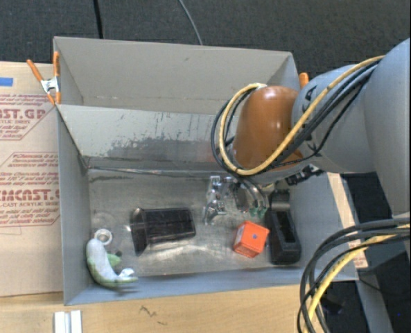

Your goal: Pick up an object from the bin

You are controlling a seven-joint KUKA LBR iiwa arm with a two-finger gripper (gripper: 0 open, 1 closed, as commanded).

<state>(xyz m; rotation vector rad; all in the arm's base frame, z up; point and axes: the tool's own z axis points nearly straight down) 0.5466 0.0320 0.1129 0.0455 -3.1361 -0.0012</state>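
Scuffed metal makes up the floor of the grey metal bin [156, 116], where a few loose things lie apart from one another. Nearest the gripper [233, 205] is a small orange cube with a blue face [250, 239], lying on the floor toward the right, just below the tool. It looks the likeliest pick, though nothing shows the gripper reaching for it.

Nothing appears to be gripped, so I judge the step to be the approach, with the grasp not yet made. The next move would call for centring over one thing and descending without knocking the black rectangular block [283, 236] just right of the cube.

Further left lie a dark ribbed rectangular piece [162, 227] and, in the near left corner, a green and white curved toy [108, 266] beside a small white ring [102, 236].

The orange dome-shaped wrist cover [264, 127] and looping yellow cables [226, 148] hide the tool's upper part. Whether the jaws are spread or pressed together I cannot tell.
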